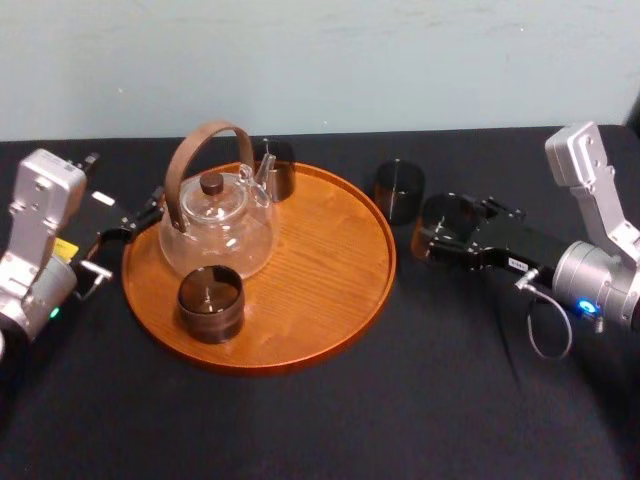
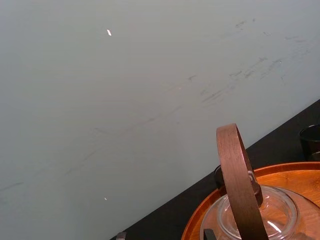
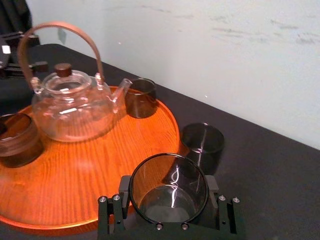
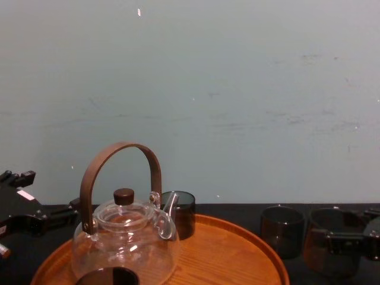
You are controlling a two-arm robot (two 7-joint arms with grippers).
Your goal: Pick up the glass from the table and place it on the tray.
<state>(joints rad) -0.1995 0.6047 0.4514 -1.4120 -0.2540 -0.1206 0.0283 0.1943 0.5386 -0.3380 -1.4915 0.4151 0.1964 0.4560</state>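
1. Location: The short, smoky dark-tinted cylindrical glass [image 3: 168, 192] sits between the jaws of the right end effector [image 1: 447, 238]. It is over the wide matte black table [image 1: 400, 400], just beside the right rim of the large round orange-brown wooden tray [image 1: 320, 270]. Whether its base rests on the table or is raised cannot be told.
2. End effector state: The right end effector is clamped on the glass, with one jaw against each opposite side of the wall. The left end effector [image 1: 138, 222] is parked by the tray's left rim.
3. Handling: The glass is judged light, rigid and brittle. Its smooth, glossy wall is likely slippery, so apply moderate squeeze only, as excess force may crack it. Avoid knocking it against the tray rim or neighbouring items.
4. Hold point: Take hold on opposing sides of the wall, below the lip, with the axis upright. The present hold suits this.
5. Appearance: The glass is straight-sided, open-topped, empty and translucent. It has a thin dark lip and bright reflections inside.
6. Neighbours: A matching dark cup [image 1: 399, 190] stands on the table near the held glass. The tray carries a clear glass teapot [image 1: 217, 225] with a brown arched handle, plus a front cup [image 1: 210, 303] and a rear cup [image 1: 275, 170]. The bare right half of the tray is judged the safest set-down area.
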